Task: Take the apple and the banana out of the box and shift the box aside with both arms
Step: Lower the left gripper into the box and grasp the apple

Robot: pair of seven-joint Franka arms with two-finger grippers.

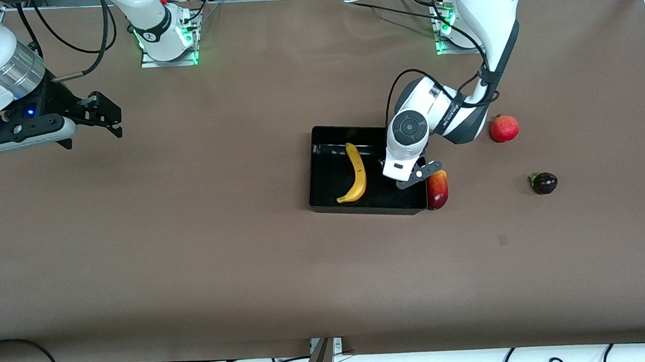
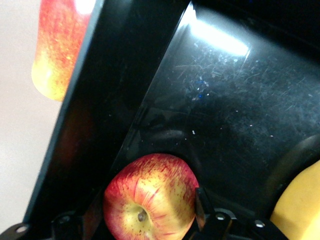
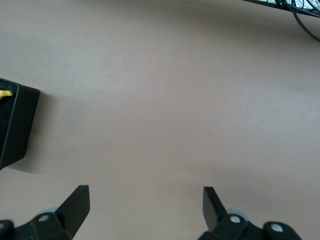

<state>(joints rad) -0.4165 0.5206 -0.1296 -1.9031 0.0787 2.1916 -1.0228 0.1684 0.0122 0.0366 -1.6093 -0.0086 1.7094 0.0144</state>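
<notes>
The box, a glossy black open-topped bin, sits on the brown surface near its middle, shifted toward the left arm's end; clock directions here take 12 o'clock as pointing at the arm bases in the front view. The banana lies inside the box, running from 12 to 6 o'clock along the middle of its floor. The left end effector is down inside the box by its 3 o'clock wall. The left wrist view shows its 2 fingers open on either side of the apple, which sits low over the black floor beside that wall, stem end toward the camera. Just outside that wall, at the box's 4 o'clock corner, a longer red-and-yellow fruit lies touching the box. A red pomegranate rests at 2 o'clock from the box, and a small dark purple fruit at 3 o'clock, both apart from it. The right end effector waits with its fingers spread wide over bare surface, well apart from the box at its 10 o'clock.
</notes>
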